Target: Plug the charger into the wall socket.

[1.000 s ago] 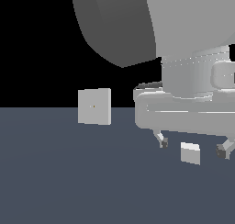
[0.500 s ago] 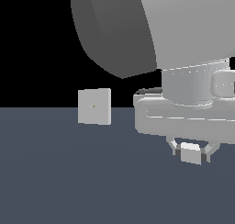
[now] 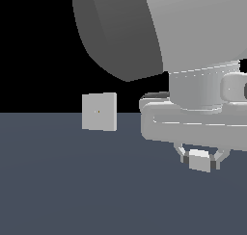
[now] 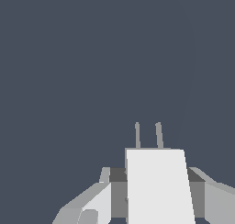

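The desk [image 3: 72, 181] is a flat, matte slate-blue expanse that fills the lower half of the exterior view and the whole background of the wrist view; it is uniform in tone, without seams or markings. Behind it the room is plain black, meeting the desk along a straight horizon. The arm [image 3: 159, 32] dominates the upper part of the exterior view's right: a large, smooth, rounded grey shell, darker on its shaded flank, ending in a paler cylindrical wrist and a broad, rounded bar. Below that bar the hand [image 3: 199, 160] is clamped on the charger [image 3: 200, 161], one finger pressed against each side of it. The charger is a small, boxy, light-grey block; in the wrist view its top face reads near white, and two thin grey prongs [image 4: 148, 135] project from its far end, side by side. The wall socket [image 3: 99, 111] stands upright on the desk at the exterior view's left, well apart from the charger: a flat, light-grey square plate with a tiny yellowish dot at its centre.
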### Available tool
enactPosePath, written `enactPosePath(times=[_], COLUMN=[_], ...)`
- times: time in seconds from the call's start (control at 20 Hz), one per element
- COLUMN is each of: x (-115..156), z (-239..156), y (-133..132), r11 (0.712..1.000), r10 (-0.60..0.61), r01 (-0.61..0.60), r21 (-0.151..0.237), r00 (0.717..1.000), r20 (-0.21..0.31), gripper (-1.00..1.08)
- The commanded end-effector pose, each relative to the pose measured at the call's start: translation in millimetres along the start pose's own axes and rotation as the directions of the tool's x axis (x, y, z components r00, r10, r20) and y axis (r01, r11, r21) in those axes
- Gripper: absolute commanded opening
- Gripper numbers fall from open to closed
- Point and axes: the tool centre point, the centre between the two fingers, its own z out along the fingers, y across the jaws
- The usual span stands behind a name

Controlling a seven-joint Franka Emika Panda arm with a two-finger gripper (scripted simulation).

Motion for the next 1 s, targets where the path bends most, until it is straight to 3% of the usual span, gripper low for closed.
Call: enactPosePath(times=[0.0, 0.45, 0.95], x=[-0.5, -7.4, -23.6], z=[-1.8, -18.9, -55.3], y=[-4.1, -41.7, -119.0], r11=[1.0, 1.0, 0.997], r10=[-0.003, -0.025, -0.07], r01=[0.003, 0.025, 0.07], r21=[0.001, 0.009, 0.024], r00=[1.0, 1.0, 0.998], r20=[0.0, 0.0, -0.001], gripper=[-1.0, -1.0, -1.0])
